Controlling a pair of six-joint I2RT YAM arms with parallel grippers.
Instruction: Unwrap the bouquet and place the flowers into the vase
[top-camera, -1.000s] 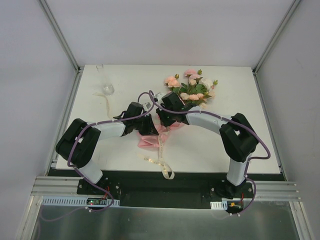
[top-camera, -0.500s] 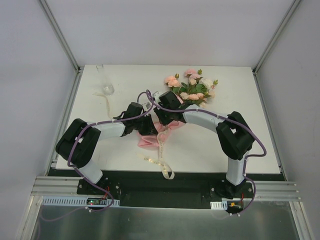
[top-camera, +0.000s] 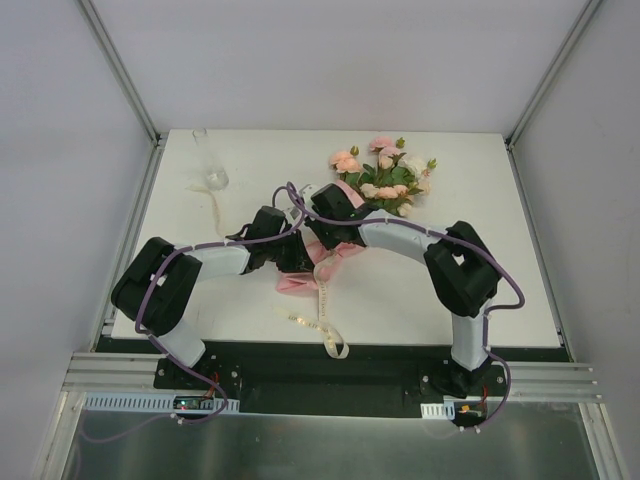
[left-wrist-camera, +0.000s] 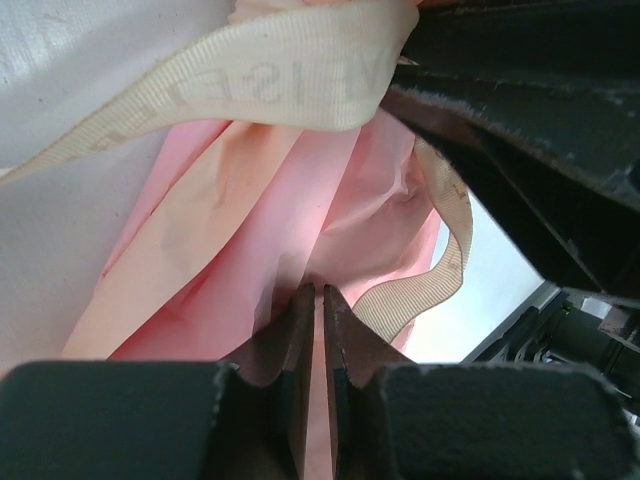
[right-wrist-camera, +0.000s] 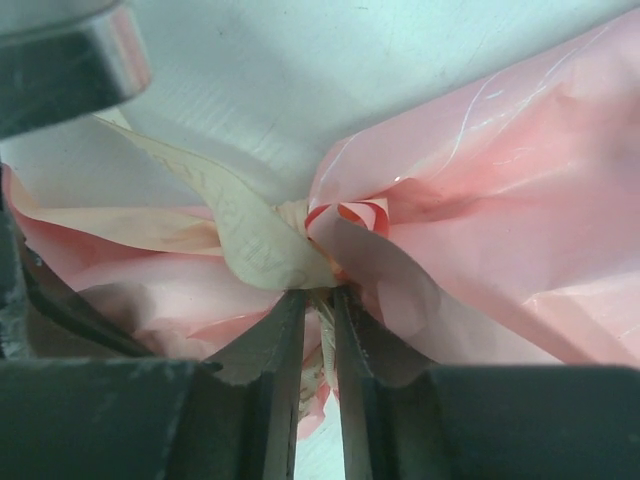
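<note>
The bouquet lies on the white table, its pink, peach and cream flowers (top-camera: 385, 178) pointing to the back right. Its pink paper (top-camera: 298, 281) spreads toward the front, and the cream ribbon (top-camera: 325, 322) trails to the near edge. My left gripper (top-camera: 296, 258) is shut on a fold of the pink paper (left-wrist-camera: 300, 200), fingertips (left-wrist-camera: 305, 300) pinching it. My right gripper (top-camera: 322, 240) sits at the ribbon knot (right-wrist-camera: 258, 248), jaws narrow with a ribbon strand between them. The clear vase (top-camera: 211, 172) stands at the back left, apart from both arms.
Both grippers crowd together over the bouquet's tied end; the right arm's black body (left-wrist-camera: 520, 120) fills the left wrist view's upper right. The table (top-camera: 480, 290) is bordered by metal frame posts (top-camera: 130, 90) and grey walls. A loose ribbon end (top-camera: 338, 348) hangs past the near edge.
The right arm has shifted left and slightly back, its elbow swinging inward and its gripper closing in on the knot. The left arm and the bouquet have hardly moved.
</note>
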